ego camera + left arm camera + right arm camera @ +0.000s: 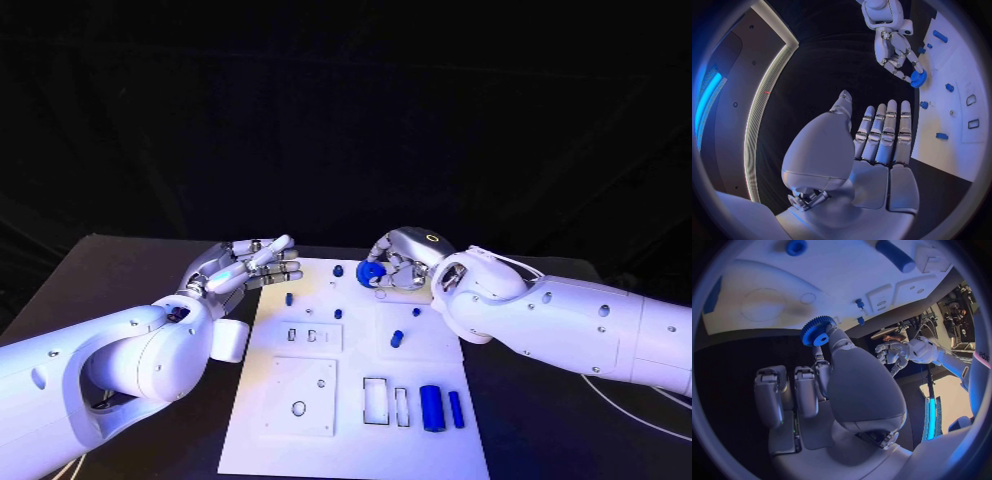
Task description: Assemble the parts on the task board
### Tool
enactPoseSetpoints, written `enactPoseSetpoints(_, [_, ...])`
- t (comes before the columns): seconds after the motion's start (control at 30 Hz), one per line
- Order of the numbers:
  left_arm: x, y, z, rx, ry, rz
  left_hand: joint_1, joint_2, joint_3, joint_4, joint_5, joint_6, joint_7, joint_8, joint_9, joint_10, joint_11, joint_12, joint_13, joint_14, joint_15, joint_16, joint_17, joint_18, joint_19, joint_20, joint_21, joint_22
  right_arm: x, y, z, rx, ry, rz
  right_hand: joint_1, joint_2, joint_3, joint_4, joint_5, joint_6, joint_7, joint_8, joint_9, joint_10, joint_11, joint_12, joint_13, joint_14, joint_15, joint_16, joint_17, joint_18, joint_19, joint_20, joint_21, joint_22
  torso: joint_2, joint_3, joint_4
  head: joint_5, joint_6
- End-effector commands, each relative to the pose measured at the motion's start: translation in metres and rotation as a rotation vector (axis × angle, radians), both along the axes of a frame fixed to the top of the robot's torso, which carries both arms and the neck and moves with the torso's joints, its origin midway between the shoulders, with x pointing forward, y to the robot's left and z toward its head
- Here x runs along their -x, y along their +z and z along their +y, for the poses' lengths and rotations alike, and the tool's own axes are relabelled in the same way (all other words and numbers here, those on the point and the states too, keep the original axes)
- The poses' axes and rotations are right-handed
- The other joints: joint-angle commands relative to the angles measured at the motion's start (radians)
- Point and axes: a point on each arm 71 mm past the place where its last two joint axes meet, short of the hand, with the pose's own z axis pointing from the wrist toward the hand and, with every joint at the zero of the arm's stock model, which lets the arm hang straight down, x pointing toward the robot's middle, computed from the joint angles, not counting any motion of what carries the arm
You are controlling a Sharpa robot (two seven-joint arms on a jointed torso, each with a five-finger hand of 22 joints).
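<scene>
R hand (401,262) pinched a small blue toothed plastic gear (817,331) just above far end of white task board (346,440). L hand (248,266) spread, held nothing, at board's far-left edge. Step, imo: gear placement. Next needs bore lined up w/ a peg, then lower.

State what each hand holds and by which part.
Right hand pinches a small blue toothed gear by its rim, between fingertips. Left hand holds nothing, fingers extended.

Black table (130,270) under white board, bare dark surface at both sides; dark backdrop behind.
</scene>
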Motion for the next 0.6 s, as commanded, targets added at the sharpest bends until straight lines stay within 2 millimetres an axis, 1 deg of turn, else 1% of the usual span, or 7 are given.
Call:
enactPoseSetpoints(0.03, [0.000,0.002,-0.003,0.007,-0.021,-0.010,0.003,0.007,-0.004,-0.003,0.003,0.000,0.004,-0.003,-0.001,0.002,0.003,-0.005,-0.001,-0.002,0.007,-0.005,-0.001,0.011,0.002,0.001,-0.006,-0.001,0.001,0.003,0.015,0.031,0.029,-0.053,-0.003,0.005,0.006,-0.001,0.007,0.031,-0.022,0.010,0.007,0.007,0.001,0.006,0.053,0.095,-0.007,0.006,0.210,-0.011,0.097,-0.006,0.004,0.251,0.000,-0.0011,0.0033,-0.003,0.001])
enactPoseSetpoints(0.1, [0.000,0.002,-0.004,0.007,-0.022,-0.009,0.003,0.007,-0.004,-0.003,0.003,0.000,0.004,-0.003,-0.001,0.002,0.003,-0.005,-0.001,-0.002,0.007,-0.005,-0.001,0.011,0.002,0.001,-0.006,-0.001,0.000,0.002,0.025,0.037,0.041,-0.053,-0.004,0.006,0.007,0.000,0.007,0.031,-0.022,0.009,0.007,0.006,0.001,0.005,0.053,0.095,-0.007,0.005,0.209,-0.010,0.097,-0.006,0.004,0.251,0.001,-0.0005,0.0033,-0.003,0.002])
enactPoseSetpoints(0.13, [0.000,0.001,-0.004,0.007,-0.023,-0.009,0.003,0.007,-0.004,-0.003,0.003,0.000,0.004,-0.003,-0.001,0.002,0.003,-0.005,-0.001,-0.002,0.007,-0.005,-0.001,0.011,0.002,0.001,-0.006,-0.001,-0.001,0.002,0.030,0.041,0.047,-0.052,-0.004,0.006,0.007,0.000,0.007,0.031,-0.022,0.009,0.007,0.006,0.001,0.005,0.052,0.095,-0.007,0.005,0.209,-0.010,0.097,-0.006,0.004,0.251,0.001,-0.0010,0.0044,-0.004,0.002])
enactPoseSetpoints(0.17, [0.000,0.001,-0.004,0.007,-0.023,-0.009,0.003,0.007,-0.004,-0.003,0.003,0.000,0.004,-0.003,-0.001,0.002,0.003,-0.005,-0.001,-0.002,0.007,-0.005,-0.001,0.011,0.002,0.001,-0.006,-0.001,-0.002,0.001,0.035,0.044,0.051,-0.051,-0.004,0.006,0.007,0.000,0.007,0.031,-0.022,0.009,0.007,0.006,0.001,0.005,0.052,0.095,-0.007,0.005,0.209,-0.010,0.097,-0.006,0.004,0.251,0.001,-0.0004,0.0038,-0.003,0.002])
enactPoseSetpoints(0.33, [0.000,0.001,-0.006,0.008,-0.026,-0.009,0.003,0.007,-0.004,-0.003,0.003,0.000,0.004,-0.003,-0.001,0.002,0.003,-0.005,-0.001,-0.002,0.007,-0.005,-0.001,0.011,0.002,0.001,-0.006,-0.001,-0.006,-0.005,0.052,0.060,0.068,-0.041,-0.007,0.006,0.012,0.002,0.007,0.029,-0.022,0.007,0.005,0.005,0.001,0.004,0.051,0.095,-0.008,0.005,0.209,-0.010,0.096,-0.007,0.003,0.251,0.002,-0.0004,0.0020,0.000,0.001])
enactPoseSetpoints(0.53, [0.000,0.001,-0.006,0.008,-0.027,-0.008,0.003,0.007,-0.004,-0.003,0.003,0.000,0.004,-0.003,-0.001,0.002,0.003,-0.005,-0.001,-0.002,0.007,-0.005,-0.001,0.011,0.002,0.001,-0.006,-0.001,-0.009,-0.013,0.063,0.078,0.075,-0.029,-0.009,0.006,0.013,0.003,0.006,0.028,-0.021,0.005,0.005,0.005,0.001,0.004,0.051,0.095,-0.008,0.005,0.208,-0.010,0.096,-0.007,0.003,0.250,0.002,0.0002,0.0028,0.002,-0.002])
enactPoseSetpoints(0.6, [0.000,0.001,-0.006,0.008,-0.026,-0.008,0.003,0.007,-0.004,-0.003,0.003,0.000,0.004,-0.003,-0.001,0.002,0.003,-0.005,-0.001,-0.002,0.007,-0.005,-0.001,0.011,0.002,0.001,-0.006,-0.001,-0.011,-0.015,0.065,0.084,0.074,-0.024,-0.011,0.005,0.015,0.004,0.004,0.027,-0.021,0.004,0.004,0.004,0.001,0.003,0.051,0.095,-0.008,0.005,0.208,-0.010,0.096,-0.008,0.003,0.250,0.002,0.0007,0.0013,0.005,-0.002])
